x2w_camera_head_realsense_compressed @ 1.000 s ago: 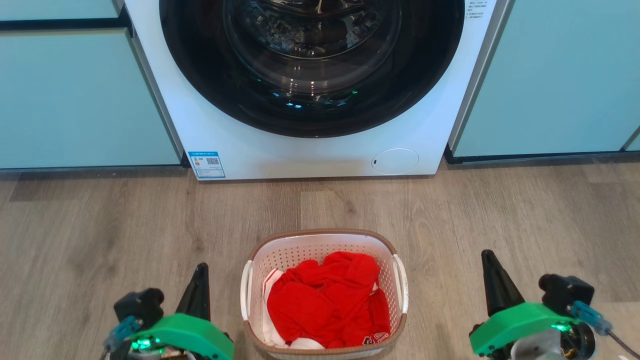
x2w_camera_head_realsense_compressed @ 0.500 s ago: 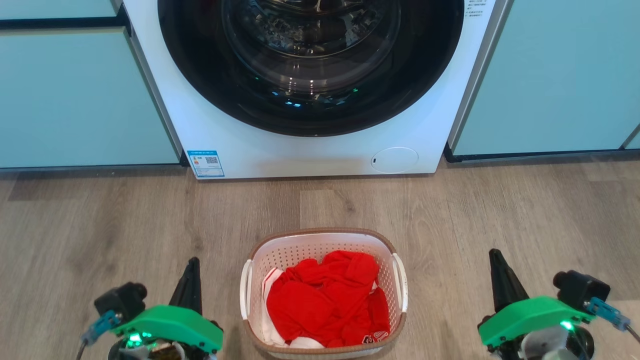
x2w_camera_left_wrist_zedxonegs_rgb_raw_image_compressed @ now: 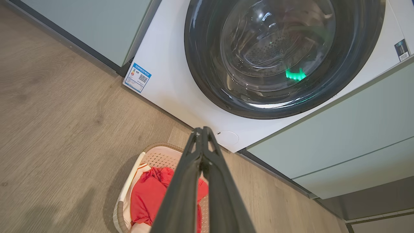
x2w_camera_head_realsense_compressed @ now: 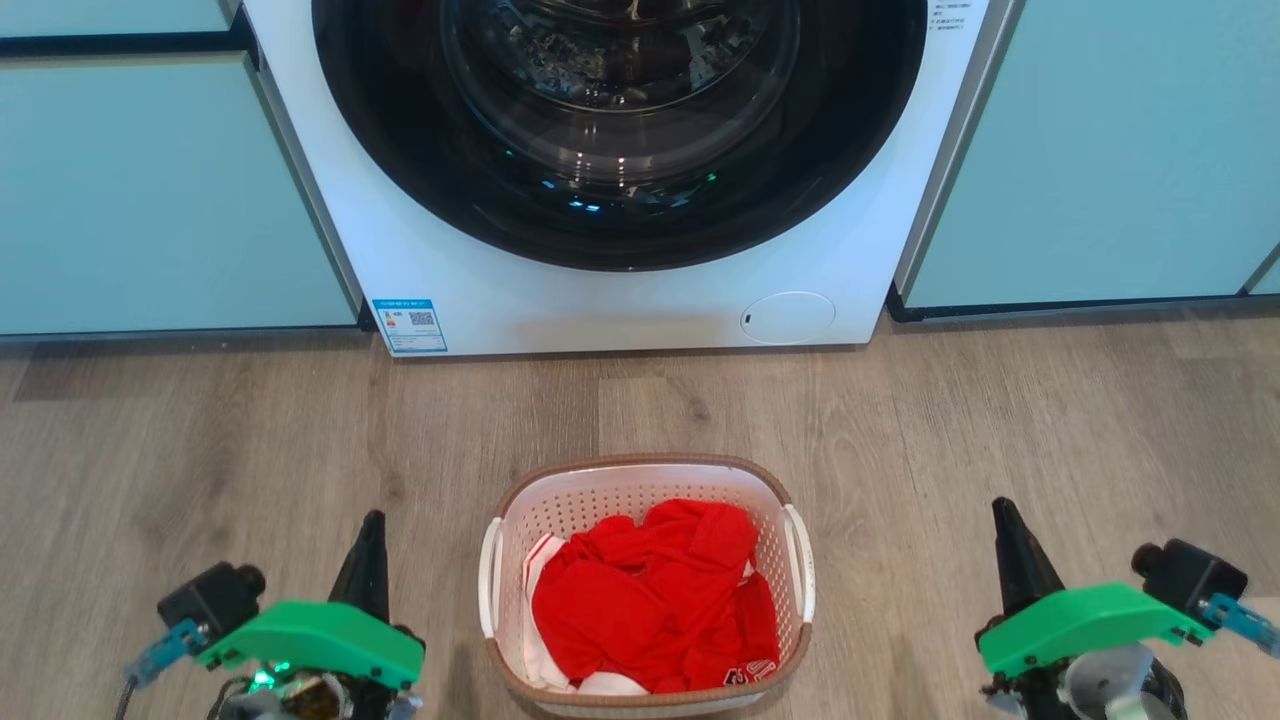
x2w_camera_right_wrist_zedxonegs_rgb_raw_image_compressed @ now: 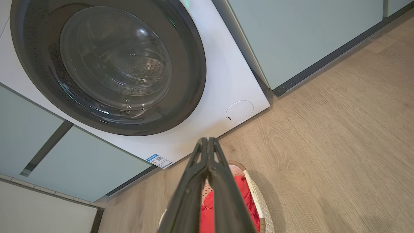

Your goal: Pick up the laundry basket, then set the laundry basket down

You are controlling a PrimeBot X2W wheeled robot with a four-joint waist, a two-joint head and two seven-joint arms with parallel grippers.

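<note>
Since a second ago, both grippers have been drawn outward and slightly higher in the head view: the left gripper [x2w_camera_head_realsense_compressed: 370, 525] farther to the left, the right gripper [x2w_camera_head_realsense_compressed: 1005, 515] farther to the right. A wider gap is thus left between each and the laundry basket [x2w_camera_head_realsense_compressed: 600, 497], which has not been shifted. The basket is seen standing on the wood floor [x2w_camera_head_realsense_compressed: 200, 430], between the two grippers and touched by neither. It is set well short of the floor's far edge, where a white washing machine [x2w_camera_head_realsense_compressed: 620, 310] is fitted between pale green cabinets [x2w_camera_head_realsense_compressed: 150, 200]. Red clothes [x2w_camera_head_realsense_compressed: 650, 600] are heaped inside the basket, and a white handle [x2w_camera_head_realsense_compressed: 490, 580] is carried on each of its sides. Both pairs of dark fingers are pressed together with nothing held between them — in each wrist view the closed tips are pointed toward the machine, with the basket seen below them.
</note>
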